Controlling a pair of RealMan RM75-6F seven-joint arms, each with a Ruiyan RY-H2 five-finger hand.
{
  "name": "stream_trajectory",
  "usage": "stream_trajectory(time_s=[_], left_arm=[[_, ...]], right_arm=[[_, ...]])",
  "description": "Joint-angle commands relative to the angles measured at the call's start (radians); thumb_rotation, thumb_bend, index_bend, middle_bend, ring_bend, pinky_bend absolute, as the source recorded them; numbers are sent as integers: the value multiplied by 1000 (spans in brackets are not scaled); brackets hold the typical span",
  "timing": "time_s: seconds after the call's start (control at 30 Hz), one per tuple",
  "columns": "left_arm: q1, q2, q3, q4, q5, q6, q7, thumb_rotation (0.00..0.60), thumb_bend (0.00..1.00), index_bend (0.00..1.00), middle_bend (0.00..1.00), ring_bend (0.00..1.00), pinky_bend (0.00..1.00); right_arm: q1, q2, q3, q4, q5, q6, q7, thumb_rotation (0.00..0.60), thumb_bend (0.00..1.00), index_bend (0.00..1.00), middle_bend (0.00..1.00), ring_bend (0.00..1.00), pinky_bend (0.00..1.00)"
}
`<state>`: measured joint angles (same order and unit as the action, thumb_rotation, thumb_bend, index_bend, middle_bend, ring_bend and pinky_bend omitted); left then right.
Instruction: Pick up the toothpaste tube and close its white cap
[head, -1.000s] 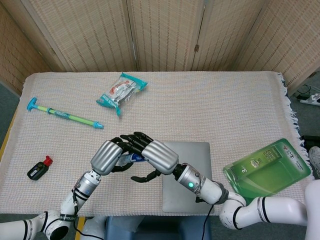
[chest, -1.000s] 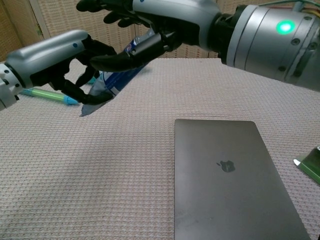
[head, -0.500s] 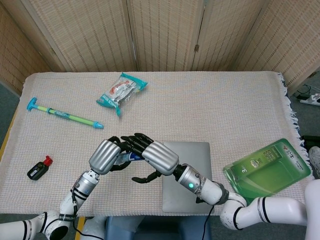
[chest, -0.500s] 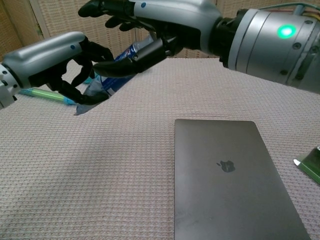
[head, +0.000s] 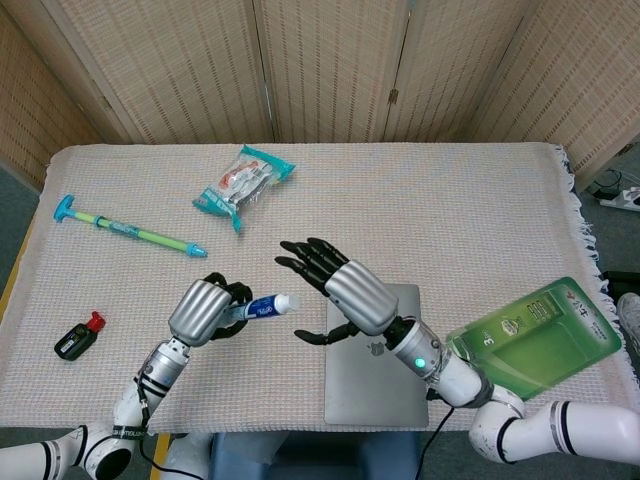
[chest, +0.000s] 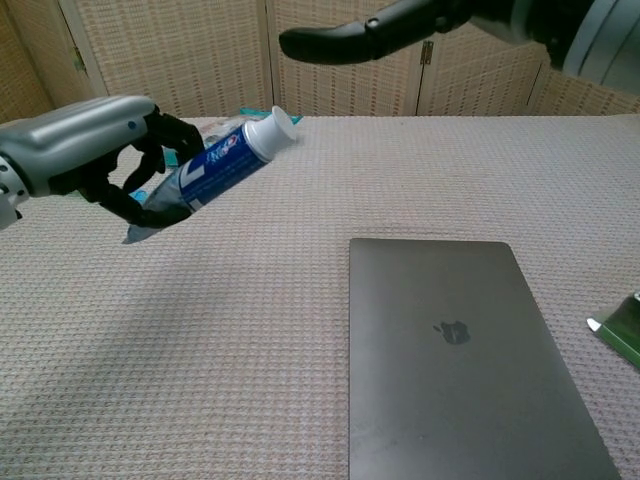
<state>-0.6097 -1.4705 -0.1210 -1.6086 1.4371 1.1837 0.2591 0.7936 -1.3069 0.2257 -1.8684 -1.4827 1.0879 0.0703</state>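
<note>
Setting: woven cloth covers the desk (head: 460, 200), with cane screens behind it.
Laptop: a closed grey laptop (chest: 455, 350) lies nearest, flat on the cloth.
Left hand: the left hand (head: 205, 312) grips the toothpaste tube (chest: 205, 172) by its lower body, holding it in the air, tilted, nozzle end up and toward the right.
Cap: the white cap (chest: 271, 128) now looks seated on the tube's end.
Right hand: the right hand (head: 335, 290) has pulled back from the tube and hangs beside it with fingers spread, holding nothing.
Meaning: half a second ago the right hand was clasped over the cap; the release suggests the closing is done.
Far side: a green syringe toy (head: 130, 230) and a snack packet (head: 243, 183) lie beyond.
</note>
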Motion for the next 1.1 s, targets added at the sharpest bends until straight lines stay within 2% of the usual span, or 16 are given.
stream_trajectory(time_s=[0.03, 0.17, 0.37, 0.5, 0.63, 0.8, 1.0, 1.07, 1.1], left_arm=[[7, 6, 10, 35, -112, -62, 116, 600, 791, 740, 891, 711, 366], [5, 0, 4, 49, -256, -112, 235, 600, 752, 615, 804, 631, 339], [-6, -43, -20, 81, -435, -117, 369, 600, 731, 460, 650, 504, 335], [-20, -56, -42, 57, -589, -114, 457, 600, 659, 291, 498, 383, 335], [-30, -53, -53, 31, -671, -106, 489, 600, 620, 172, 403, 308, 328], [-12, -1, -62, -42, -676, -96, 422, 600, 601, 95, 304, 225, 264], [64, 89, -65, -109, -560, -15, 260, 600, 601, 89, 289, 213, 208], [100, 113, -62, -107, -504, 34, 201, 600, 601, 111, 290, 212, 190], [112, 120, -57, -104, -480, 50, 179, 600, 601, 116, 290, 212, 183]], right_arm=[[-42, 49, -22, -3, -22, 34, 10, 348, 339, 0, 0, 0, 0], [-85, 89, -50, 5, -43, 69, 19, 344, 339, 0, 0, 0, 0], [-136, 131, -89, 20, -71, 103, 27, 343, 339, 0, 0, 0, 0], [-176, 161, -119, 33, -89, 129, 29, 341, 339, 0, 0, 0, 0], [-203, 182, -139, 53, -89, 135, 28, 340, 339, 0, 0, 0, 0], [-249, 217, -161, 76, -77, 155, 25, 338, 339, 0, 0, 0, 0], [-323, 260, -199, 102, -55, 186, 31, 343, 338, 0, 0, 0, 0], [-355, 270, -207, 111, -51, 216, 27, 374, 338, 0, 0, 0, 0], [-369, 274, -211, 114, -50, 230, 26, 425, 338, 0, 0, 0, 0]])
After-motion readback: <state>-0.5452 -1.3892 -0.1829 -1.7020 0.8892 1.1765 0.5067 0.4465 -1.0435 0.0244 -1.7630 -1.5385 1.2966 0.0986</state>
